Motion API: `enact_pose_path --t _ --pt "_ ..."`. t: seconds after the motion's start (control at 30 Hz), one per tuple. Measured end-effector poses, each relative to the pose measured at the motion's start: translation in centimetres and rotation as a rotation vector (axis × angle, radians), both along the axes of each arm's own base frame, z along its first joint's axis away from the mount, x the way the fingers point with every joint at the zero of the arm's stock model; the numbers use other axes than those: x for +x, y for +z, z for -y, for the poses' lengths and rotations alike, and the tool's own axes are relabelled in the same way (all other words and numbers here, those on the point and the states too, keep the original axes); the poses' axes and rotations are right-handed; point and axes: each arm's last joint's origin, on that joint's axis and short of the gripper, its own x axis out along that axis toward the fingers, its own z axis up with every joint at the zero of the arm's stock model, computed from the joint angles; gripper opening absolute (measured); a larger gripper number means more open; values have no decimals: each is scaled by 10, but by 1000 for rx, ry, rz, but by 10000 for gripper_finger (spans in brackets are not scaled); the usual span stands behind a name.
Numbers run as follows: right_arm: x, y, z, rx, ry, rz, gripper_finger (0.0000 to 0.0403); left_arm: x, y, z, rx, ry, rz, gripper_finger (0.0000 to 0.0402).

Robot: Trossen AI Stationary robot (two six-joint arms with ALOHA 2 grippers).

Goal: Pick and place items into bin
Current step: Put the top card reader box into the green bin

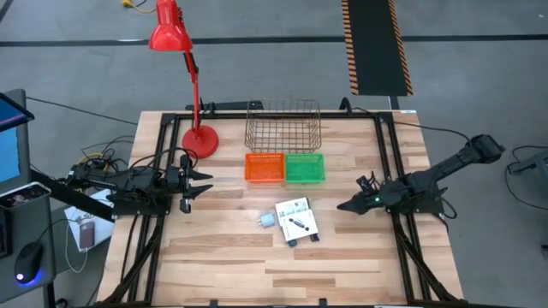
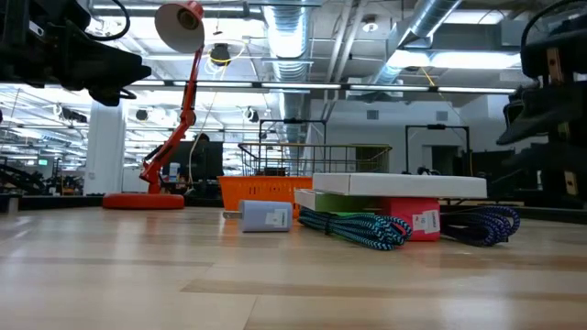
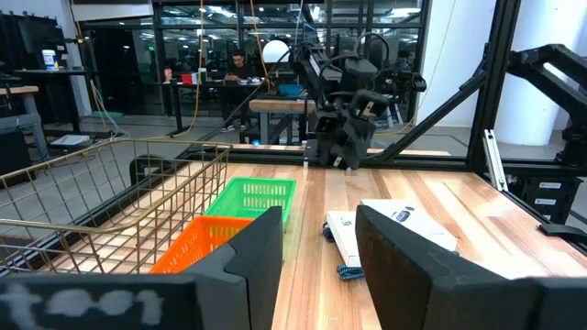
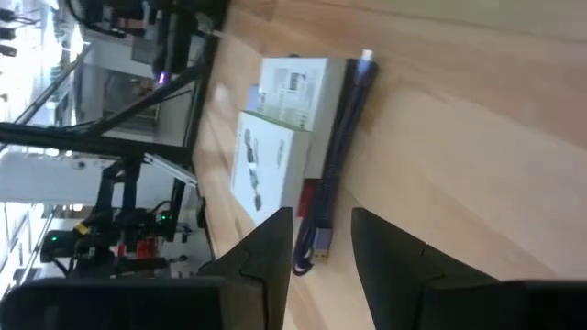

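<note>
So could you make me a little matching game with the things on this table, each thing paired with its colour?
Things:
1. desk lamp
2. wire basket
3. left small bin
4. right small bin

Colours:
A. green
B. red
C. bare metal wire
D. orange

Pairs: 1-B, 2-C, 3-D, 4-A

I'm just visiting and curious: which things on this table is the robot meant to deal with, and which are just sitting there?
For the job:
white boxes
pale blue lump
braided cables
orange bin
green bin
wire basket

Just there:
red desk lamp
</note>
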Motion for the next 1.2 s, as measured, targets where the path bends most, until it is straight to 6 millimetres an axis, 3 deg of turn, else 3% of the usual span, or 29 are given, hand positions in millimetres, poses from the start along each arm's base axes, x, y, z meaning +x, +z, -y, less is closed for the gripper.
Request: enact_pose_path --t 0.53,1.2 --pt "3 -11 -8 107 6 -116 207 0 0 0 0 0 0 128" --pt "31 -19 -31 144 15 -54 206 0 0 0 0 0 0 128"
